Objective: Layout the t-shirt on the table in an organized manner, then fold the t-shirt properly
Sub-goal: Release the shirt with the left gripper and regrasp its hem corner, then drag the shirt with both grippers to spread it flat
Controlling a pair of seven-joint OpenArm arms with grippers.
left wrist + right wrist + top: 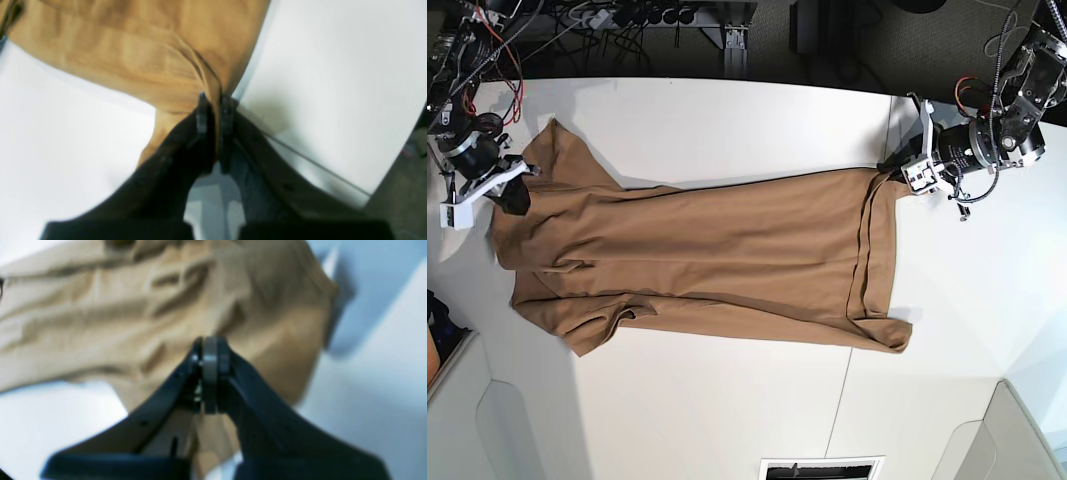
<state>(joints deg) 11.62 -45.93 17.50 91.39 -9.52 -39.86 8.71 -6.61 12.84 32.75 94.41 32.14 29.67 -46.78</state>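
The tan t-shirt [707, 250] lies stretched lengthwise across the white table [727, 400], with some wrinkles and a folded band near its right end. My left gripper [895, 172] is at the shirt's far right corner. In the left wrist view the left gripper [213, 100] is shut on a pinched ridge of the t-shirt [133, 50]. My right gripper [519, 185] is at the shirt's far left end. Up close, the right gripper [210, 343] has its jaws pressed together, with the t-shirt [100, 323] bunched around and under them.
A thin dark seam [842, 400] crosses the tabletop, and the seam [317, 163] also runs by the left gripper. Cables and electronics [487, 30] crowd the far left edge. The floor [407, 186] shows past the table's edge. A slotted vent [822, 468] sits at the near edge.
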